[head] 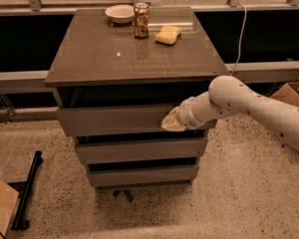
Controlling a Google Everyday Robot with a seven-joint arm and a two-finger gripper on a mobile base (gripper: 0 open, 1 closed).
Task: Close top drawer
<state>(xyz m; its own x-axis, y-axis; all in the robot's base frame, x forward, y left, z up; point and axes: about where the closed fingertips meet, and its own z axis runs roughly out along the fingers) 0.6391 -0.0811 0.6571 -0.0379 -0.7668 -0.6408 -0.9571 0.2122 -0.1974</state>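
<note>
The top drawer [114, 120] is a wide grey drawer with a plain flat front, just under the cabinet's dark top. It stands only slightly out, a little proud of the two drawer fronts below. My gripper [170, 123] is at the end of the white arm [249, 103] reaching in from the right. Its tan tip presses against the right part of the drawer front.
On the cabinet top [134, 49] stand a white bowl [119, 13], a can [141, 20] and a yellow sponge [168, 35]. Two lower drawer fronts [139, 151] sit beneath. A cardboard box [294, 93] is at right, a black stand [27, 190] and cardboard at lower left.
</note>
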